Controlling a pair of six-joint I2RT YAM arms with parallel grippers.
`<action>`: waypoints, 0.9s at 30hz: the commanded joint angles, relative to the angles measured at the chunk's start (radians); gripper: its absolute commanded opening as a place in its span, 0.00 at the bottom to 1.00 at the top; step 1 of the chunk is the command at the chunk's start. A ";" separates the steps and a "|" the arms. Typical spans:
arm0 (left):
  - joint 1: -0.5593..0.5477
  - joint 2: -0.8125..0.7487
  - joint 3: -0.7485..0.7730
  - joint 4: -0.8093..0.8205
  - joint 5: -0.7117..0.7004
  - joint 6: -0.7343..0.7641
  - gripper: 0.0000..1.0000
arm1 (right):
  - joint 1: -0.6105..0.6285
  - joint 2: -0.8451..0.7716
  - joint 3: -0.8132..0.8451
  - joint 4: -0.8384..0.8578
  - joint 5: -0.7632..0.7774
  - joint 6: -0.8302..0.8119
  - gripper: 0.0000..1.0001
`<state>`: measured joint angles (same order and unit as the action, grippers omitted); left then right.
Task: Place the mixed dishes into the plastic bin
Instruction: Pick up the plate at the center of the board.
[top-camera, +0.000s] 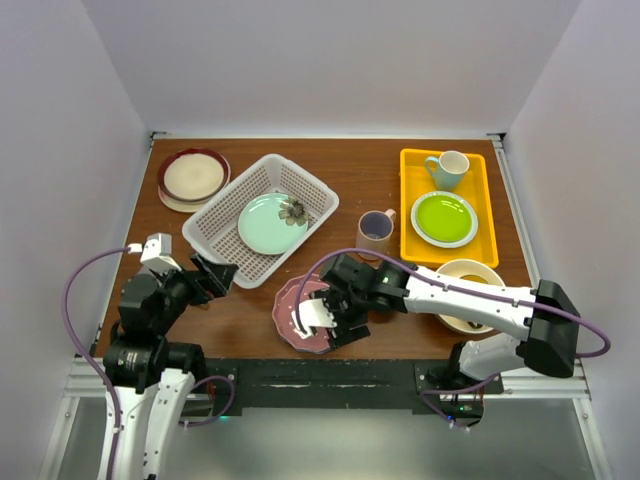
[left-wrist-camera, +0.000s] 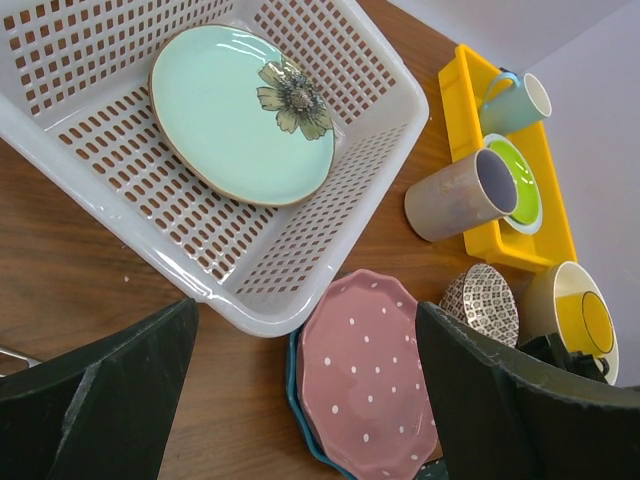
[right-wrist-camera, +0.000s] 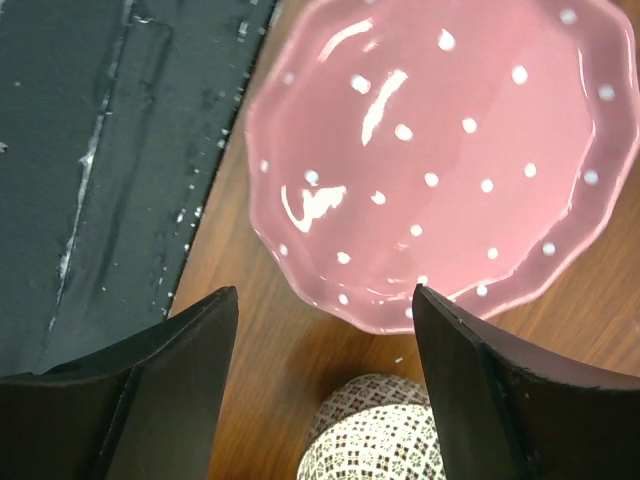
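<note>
One mint plate (top-camera: 268, 222) counted inside plastic bin (top-camera: 213, 228). Two plates stacked at bin's near side: pink dotted plate (right-wrist-camera: 440, 150) atop blue plate (left-wrist-camera: 296, 395). Left end effector (top-camera: 218, 272) beside bin, right end effector (right-wrist-camera: 322, 292) over stack; both spread wide, nothing held.

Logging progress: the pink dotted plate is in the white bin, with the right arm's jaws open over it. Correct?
No. The pink dotted plate is not in the white bin; the left wrist view shows it on the table beside it, atop a blue plate. The right arm's jaws are open over it.
</note>
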<state>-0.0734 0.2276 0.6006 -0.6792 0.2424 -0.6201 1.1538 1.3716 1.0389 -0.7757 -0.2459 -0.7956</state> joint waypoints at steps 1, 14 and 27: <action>0.000 0.044 0.034 0.024 0.009 0.011 0.95 | -0.022 -0.017 0.036 -0.013 -0.053 0.018 0.75; 0.000 0.013 0.024 0.006 0.028 0.010 0.95 | 0.130 0.038 -0.060 0.157 0.057 0.173 0.62; 0.000 -0.042 0.001 -0.039 0.000 -0.012 0.95 | 0.195 0.053 -0.074 0.205 0.174 0.240 0.61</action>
<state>-0.0734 0.2054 0.6022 -0.7155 0.2493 -0.6186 1.3472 1.4338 0.9756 -0.6113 -0.0967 -0.5888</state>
